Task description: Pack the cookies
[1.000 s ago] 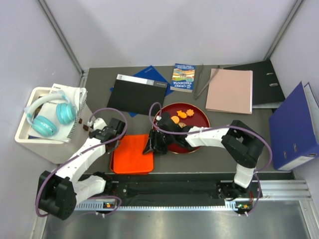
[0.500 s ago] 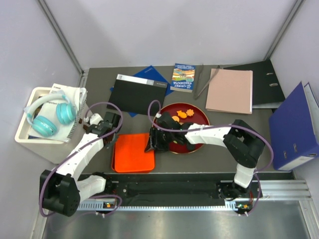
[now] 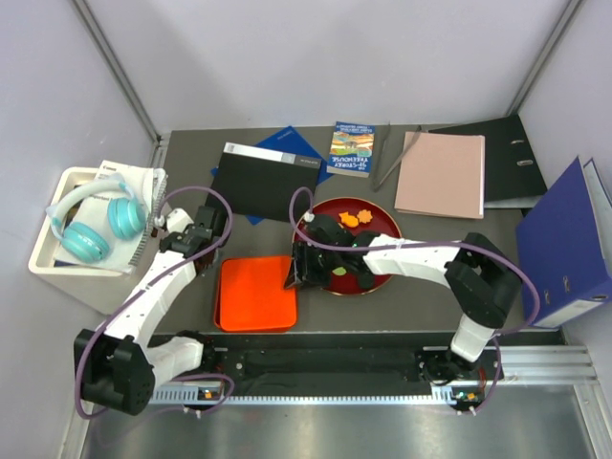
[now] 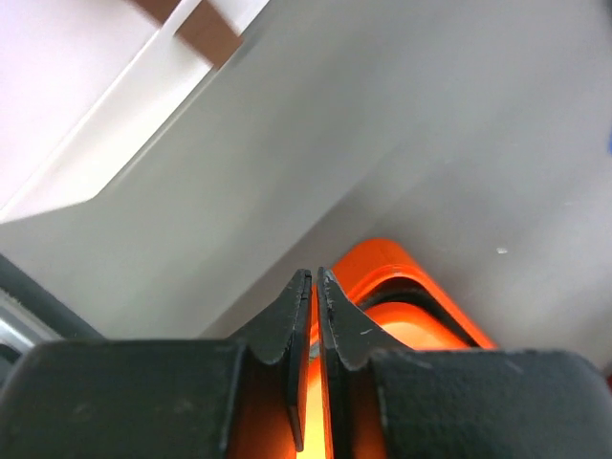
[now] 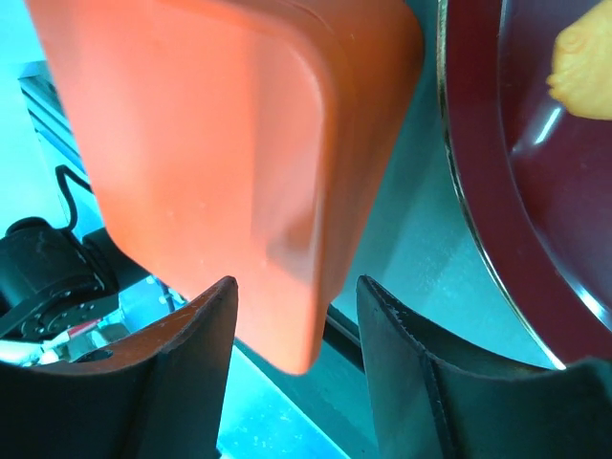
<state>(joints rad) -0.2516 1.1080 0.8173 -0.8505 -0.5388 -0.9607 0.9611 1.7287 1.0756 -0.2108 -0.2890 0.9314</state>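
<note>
Straddling orange tray [image 3: 253,296] corner, right end effector [image 5: 296,284] apart.
Nearly together: left end effector [image 4: 315,279] over tray's rim.

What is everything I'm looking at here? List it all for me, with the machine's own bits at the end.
tray: 1, orange, at front left of the table
plate: 1, dark red, right of the tray
cookies: at least 2 showing, orange, on the plate
box: 1, white, left edge
headphones: 1 pair, turquoise, on the box
black folder: 1, behind the tray
blue booklet: 1, under the black folder
book: 1, colourful, back middle
pink folder: 1, back right
black binder: 1, under the pink folder
blue binder: 1, right edge
arms: 2, white and black
left tool: black, nearly closed, empty
right tool: black, open, at the tray's right edge
</note>
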